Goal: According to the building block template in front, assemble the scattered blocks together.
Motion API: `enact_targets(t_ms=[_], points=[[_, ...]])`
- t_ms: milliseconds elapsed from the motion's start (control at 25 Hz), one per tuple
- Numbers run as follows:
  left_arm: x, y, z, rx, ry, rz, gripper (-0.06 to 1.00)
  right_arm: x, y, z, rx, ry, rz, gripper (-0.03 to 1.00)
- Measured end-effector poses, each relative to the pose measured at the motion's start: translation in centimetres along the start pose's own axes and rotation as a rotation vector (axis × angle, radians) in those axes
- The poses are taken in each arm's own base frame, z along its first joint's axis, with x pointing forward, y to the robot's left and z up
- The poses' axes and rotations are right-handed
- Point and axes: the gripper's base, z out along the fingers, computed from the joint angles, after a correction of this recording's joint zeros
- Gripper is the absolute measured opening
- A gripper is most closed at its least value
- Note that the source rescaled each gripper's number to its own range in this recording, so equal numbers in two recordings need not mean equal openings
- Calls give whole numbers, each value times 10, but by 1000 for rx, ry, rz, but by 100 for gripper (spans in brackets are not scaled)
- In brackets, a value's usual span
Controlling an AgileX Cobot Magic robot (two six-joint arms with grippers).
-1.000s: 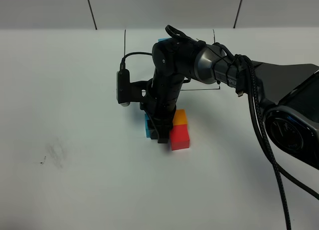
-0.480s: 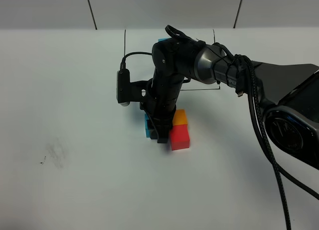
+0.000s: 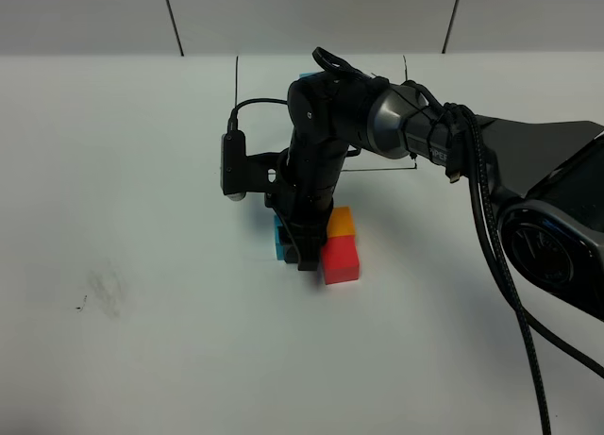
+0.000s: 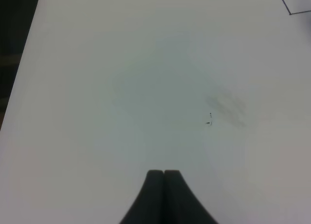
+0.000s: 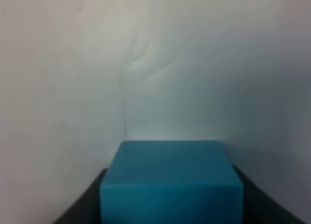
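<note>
My right gripper [image 3: 294, 251] reaches across the middle and is shut on the sky-blue cube [image 3: 280, 245], low on the white table. The right wrist view shows this blue cube [image 5: 170, 182] held between the dark fingers [image 5: 87, 202]. The orange cube [image 3: 342, 222] and the red cube [image 3: 340, 261] touch each other just right of the gripper. The black-framed template [image 3: 308, 75] lies behind the arm. Only a bit of its blue cube and parts of the frame show. My left gripper [image 4: 164, 174] is shut and empty above bare table.
A faint grey smudge [image 3: 106, 289] marks the table at the left; it also shows in the left wrist view [image 4: 226, 105]. The right arm's black cable [image 3: 498, 265] hangs at the right. The table's dark edge [image 4: 14, 49] shows in the left wrist view.
</note>
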Motion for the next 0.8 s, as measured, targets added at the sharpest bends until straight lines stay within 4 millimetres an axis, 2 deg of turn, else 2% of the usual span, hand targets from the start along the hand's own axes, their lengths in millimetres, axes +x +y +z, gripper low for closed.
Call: enact_targets(t_ms=[800], points=[[0, 0, 0, 0, 0, 0, 0, 1, 2, 0, -21, 12, -27, 43]])
